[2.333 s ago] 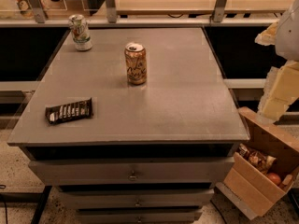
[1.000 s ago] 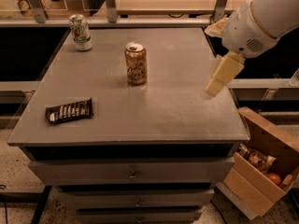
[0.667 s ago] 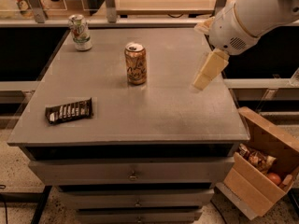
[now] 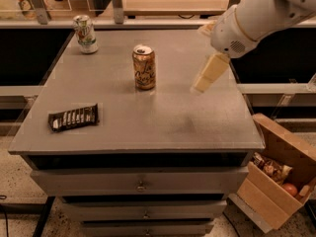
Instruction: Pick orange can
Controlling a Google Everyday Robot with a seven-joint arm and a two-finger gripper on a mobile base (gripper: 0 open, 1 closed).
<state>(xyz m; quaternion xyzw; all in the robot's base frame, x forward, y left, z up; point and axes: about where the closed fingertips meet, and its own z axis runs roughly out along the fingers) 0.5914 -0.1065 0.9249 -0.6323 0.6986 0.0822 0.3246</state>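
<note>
The orange can (image 4: pixel 143 67) is standing upright near the centre of the worktop (image 4: pixel 148 125), slightly toward 12 o'clock. The tool (image 4: pixel 204 77) is hanging over the worktop at the can's 3 o'clock, apart from it — whether wide or narrow, I cannot tell.

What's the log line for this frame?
stage: pre-grasp | gripper: over tabletop, beside orange can, not touching | orange can: upright, ungrasped
</note>
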